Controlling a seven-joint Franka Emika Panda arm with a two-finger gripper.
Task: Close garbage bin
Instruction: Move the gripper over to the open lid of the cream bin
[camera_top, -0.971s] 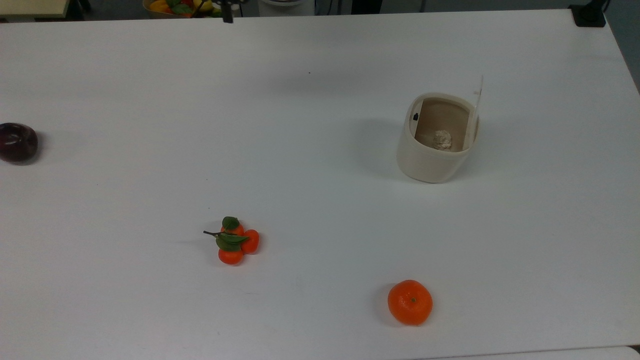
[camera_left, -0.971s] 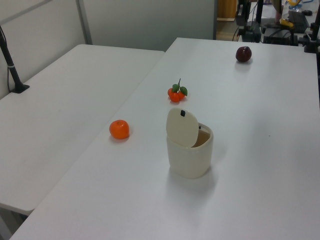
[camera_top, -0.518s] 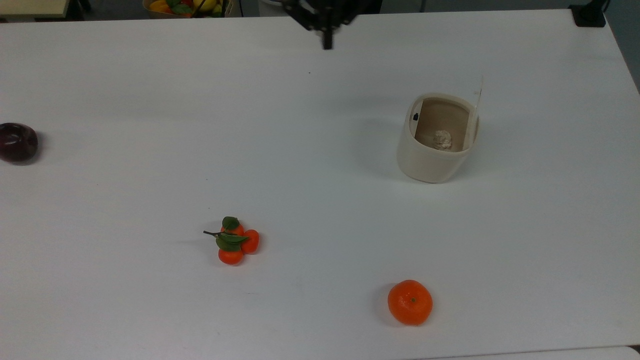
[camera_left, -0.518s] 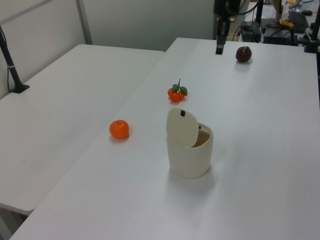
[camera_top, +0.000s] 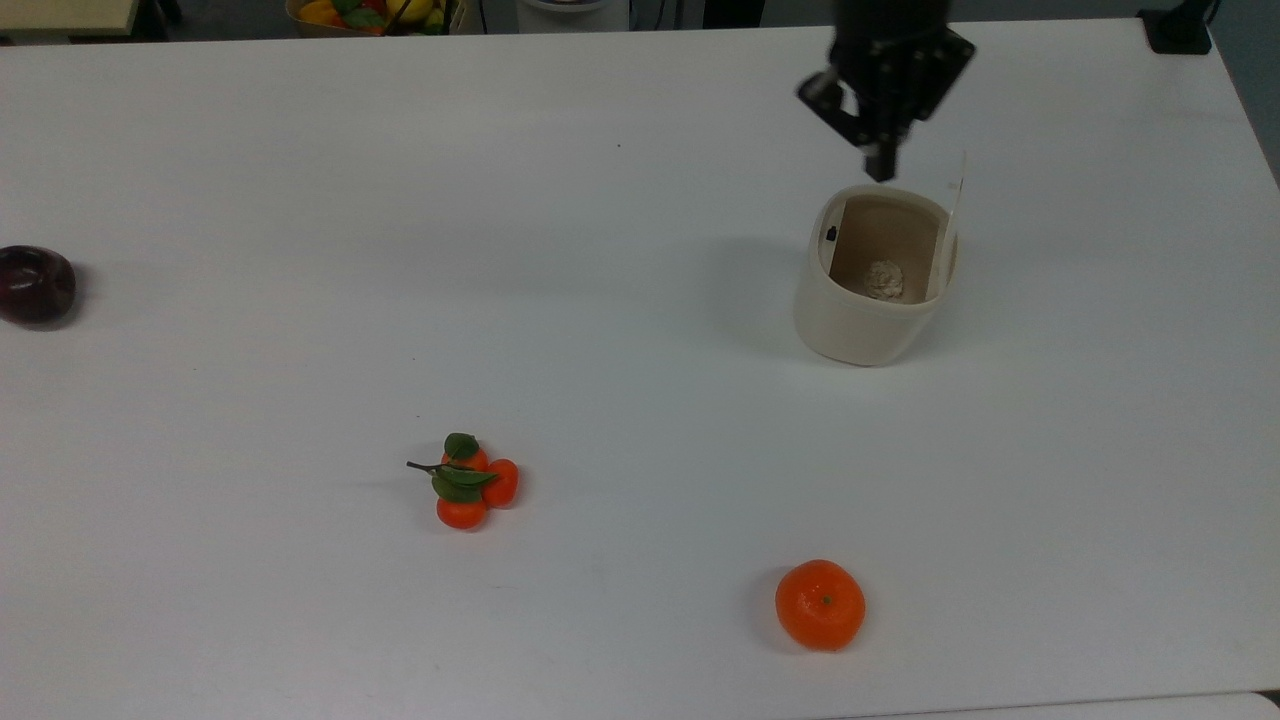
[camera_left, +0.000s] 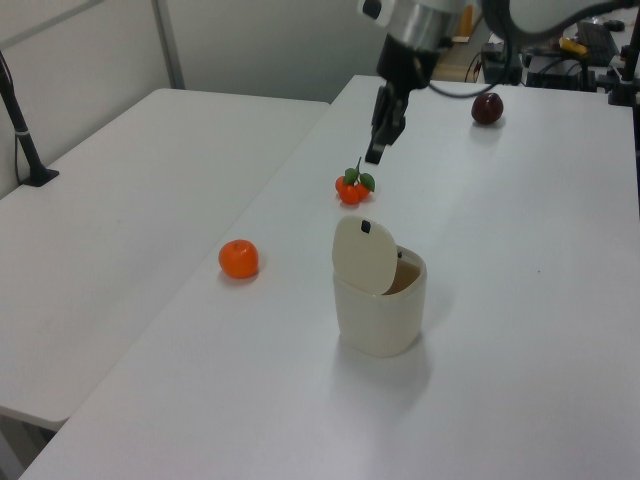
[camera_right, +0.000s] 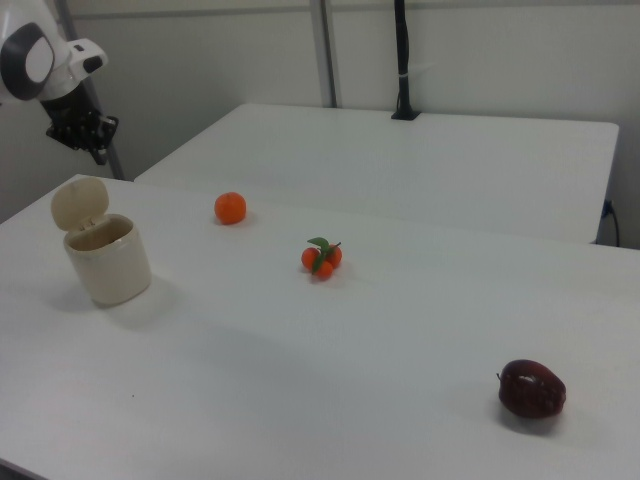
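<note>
Garbage bin (camera_top: 860, 325): cream-white, rounded-square body, standing on the white table (camera_top: 300, 200) toward the top view's right; in the left view it is near the middle (camera_left: 378, 318), in the right view at the left (camera_right: 108, 263).
Lid (camera_left: 365, 256): flat disc, raised upright on its hinge at the rim of the top view's right side (camera_top: 955, 215); the bin is open.
Contents: a crumpled pale wad (camera_top: 884, 279) lies on the bin floor.
Button (camera_top: 831, 234): small, black, on the rim opposite the hinge.
Gripper (camera_top: 880, 165): hangs above the table just beyond the bin's far rim in the top view, holding nothing; fingers appear pressed together into one dark tip.
Handling, judged: thin plastic, likely light and smooth, so the body may slide or tip under a sideways shove.
Contact point, judged: no grasp needed; press the lid's outer face near its free top edge, pushing it over and down toward the button side.
Bystanders: single orange (camera_top: 820, 604), leafy cluster of small oranges (camera_top: 468, 484), dark red apple (camera_top: 35, 284), all well apart from the bin.
</note>
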